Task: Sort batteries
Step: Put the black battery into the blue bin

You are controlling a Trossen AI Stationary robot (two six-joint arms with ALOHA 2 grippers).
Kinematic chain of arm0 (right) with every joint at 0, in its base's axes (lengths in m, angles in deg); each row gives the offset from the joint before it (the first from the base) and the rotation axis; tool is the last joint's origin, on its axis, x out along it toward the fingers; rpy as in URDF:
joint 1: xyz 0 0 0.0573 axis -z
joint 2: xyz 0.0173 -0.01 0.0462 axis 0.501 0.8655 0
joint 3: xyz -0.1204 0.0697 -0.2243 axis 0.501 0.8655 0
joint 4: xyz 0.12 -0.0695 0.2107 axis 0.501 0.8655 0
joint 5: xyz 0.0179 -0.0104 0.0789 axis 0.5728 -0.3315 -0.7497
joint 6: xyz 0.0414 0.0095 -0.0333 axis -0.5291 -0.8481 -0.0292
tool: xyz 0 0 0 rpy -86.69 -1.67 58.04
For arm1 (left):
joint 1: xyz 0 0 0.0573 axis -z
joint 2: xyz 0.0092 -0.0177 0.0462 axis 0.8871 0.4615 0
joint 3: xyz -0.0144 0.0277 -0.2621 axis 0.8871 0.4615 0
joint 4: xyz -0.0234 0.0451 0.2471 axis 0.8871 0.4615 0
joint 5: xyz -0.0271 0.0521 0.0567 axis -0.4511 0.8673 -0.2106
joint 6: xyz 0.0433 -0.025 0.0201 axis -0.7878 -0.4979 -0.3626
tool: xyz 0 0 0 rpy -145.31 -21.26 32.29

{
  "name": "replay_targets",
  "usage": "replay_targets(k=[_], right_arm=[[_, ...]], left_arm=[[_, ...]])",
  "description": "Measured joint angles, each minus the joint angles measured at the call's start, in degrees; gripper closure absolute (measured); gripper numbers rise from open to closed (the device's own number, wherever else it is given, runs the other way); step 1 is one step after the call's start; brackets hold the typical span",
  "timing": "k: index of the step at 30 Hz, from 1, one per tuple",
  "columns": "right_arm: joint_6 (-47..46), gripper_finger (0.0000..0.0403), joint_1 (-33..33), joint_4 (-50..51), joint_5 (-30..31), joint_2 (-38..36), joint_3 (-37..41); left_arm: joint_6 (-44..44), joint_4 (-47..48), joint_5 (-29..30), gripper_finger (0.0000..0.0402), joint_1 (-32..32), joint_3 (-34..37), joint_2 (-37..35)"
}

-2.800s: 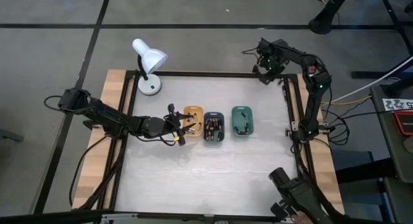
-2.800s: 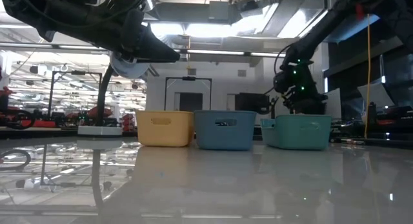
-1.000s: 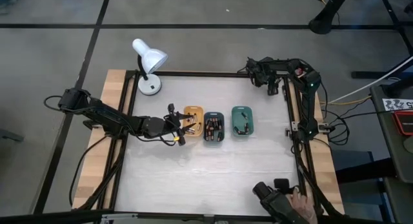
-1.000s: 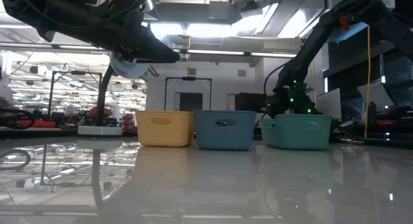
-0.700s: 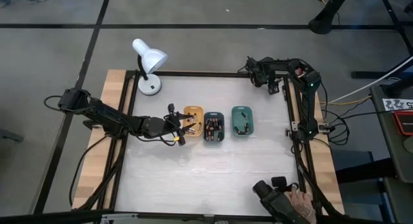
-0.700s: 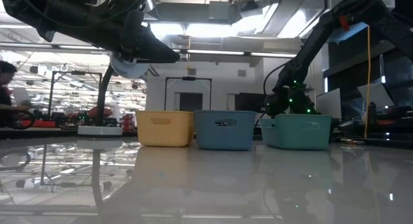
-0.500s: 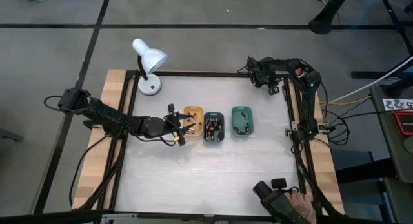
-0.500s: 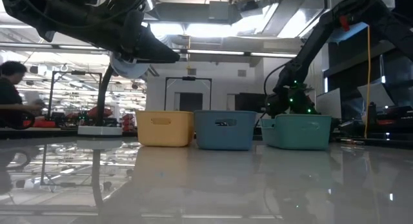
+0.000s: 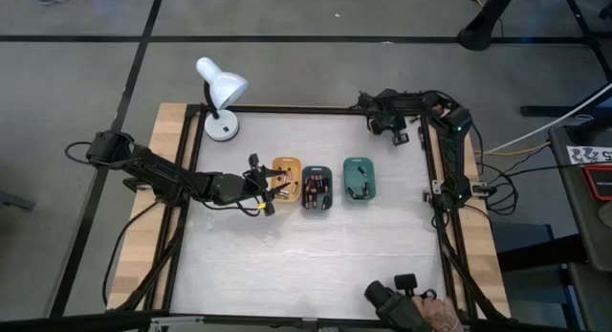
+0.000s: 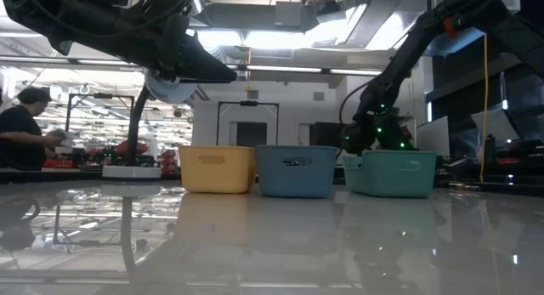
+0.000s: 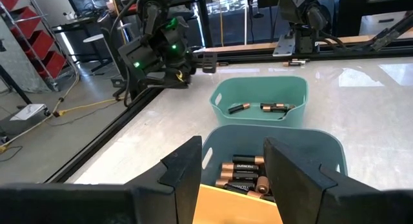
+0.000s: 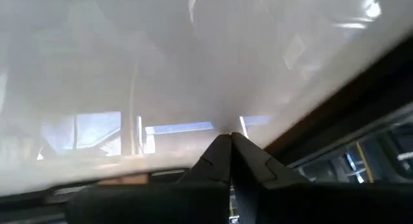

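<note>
Left claw [image 9: 260, 186]: fingers apart, nothing between them, hovering at the near edge of the orange tray [image 9: 286, 169]; in its wrist view the two dark fingers [image 11: 182, 166] frame the trays ahead
Right claw [image 9: 387, 121]: fingers pressed together on nothing, moving low at the far right corner of the counter [image 9: 316, 265], well apart from the trays
Batteries [image 11: 242, 172]: lying loose inside all three trays; a cluster in the dark teal tray [image 9: 316, 191], a few in the green tray [image 9: 360, 179], some in the orange one
Handling: judged small, stiff, smooth metal cylinders, light but apt to roll and slip; not fragile
Where to grip: across the middle of the barrel, fingers square to its long axis, picking one that lies free of its neighbours
Risk: a pinch near an end could squirt the cell sideways
Surroundings: white desk lamp [image 9: 219, 92] at the far left corner
</note>
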Motion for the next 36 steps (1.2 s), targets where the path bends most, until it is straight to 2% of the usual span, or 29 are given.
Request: replay_targets(k=[5, 10, 18, 24, 30, 36], right_arm=[[-1.3, 0.0386, -1.2, 1.9, -0.1, 0.0, 0.0], [-1.4, 0.0356, 0.3, 2.4, 4.6, 0.1, 0.1], [-1.1, 0.025, 2.1, 4.0, 7.4, 0.1, 0.1], [4.6, 0.0187, 4.8, 3.6, 7.9, 0.1, 0.1], [7.7, 0.0171, 7.9, 3.0, 7.5, 0.7, 0.0], [15.0, 0.0186, 6.8, 2.7, 5.4, 2.5, -0.1]], left_arm=[[0.0, 0.0, 0.0, 0.0245, 0.0, 0.0, 0.0], [0.3, 0.0, 0.0, 0.0245, 0.0, 0.0, 0.0], [0.0, 0.0, 0.0, 0.0245, 0.0, 0.0, 0.0], [0.0, 0.0, 0.0, 0.0245, 0.0, 0.0, 0.0], [0.0, 0.0, 0.0, 0.0245, 0.0, 0.0, 0.0], [-0.1, 0.1, 0.0, 0.0245, 0.0, 0.0, 0.0]])
